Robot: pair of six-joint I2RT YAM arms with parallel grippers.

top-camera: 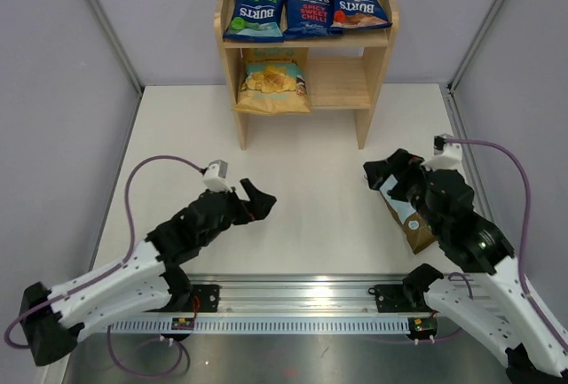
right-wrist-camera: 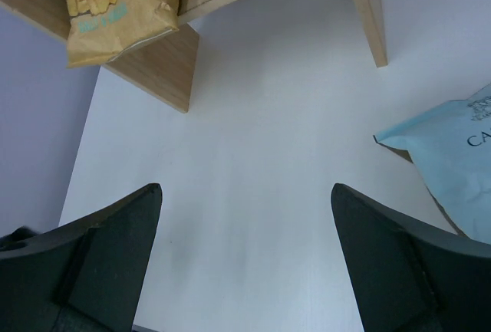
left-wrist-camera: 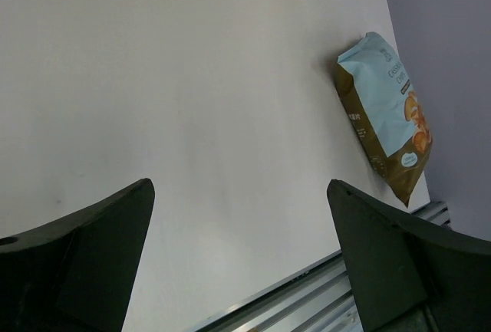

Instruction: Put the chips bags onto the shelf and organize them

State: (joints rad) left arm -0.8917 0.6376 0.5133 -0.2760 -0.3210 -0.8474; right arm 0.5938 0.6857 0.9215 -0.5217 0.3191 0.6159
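The wooden shelf (top-camera: 377,40) stands at the far middle of the table. Three dark-blue Burts bags lie side by side on its top tier: left (top-camera: 254,9), middle (top-camera: 308,10), right (top-camera: 357,7). The tan chips bag (top-camera: 273,82) leans on the left of the lower tier, and also shows in the right wrist view (right-wrist-camera: 115,10). The light-blue-and-brown bag (top-camera: 411,226) lies on the table at the right, partly under my right arm; it also shows in both wrist views (left-wrist-camera: 387,113) (right-wrist-camera: 453,148). My left gripper (top-camera: 256,201) (left-wrist-camera: 239,194) is open and empty. My right gripper (top-camera: 380,174) (right-wrist-camera: 245,194) is open and empty, just left of that bag.
A metal rail (top-camera: 302,300) with the arm bases runs along the near edge. Grey walls close the table on the left, right and back. The right half of the lower tier (top-camera: 339,82) holds nothing. A shelf leg (right-wrist-camera: 368,10) stands ahead of my right gripper.
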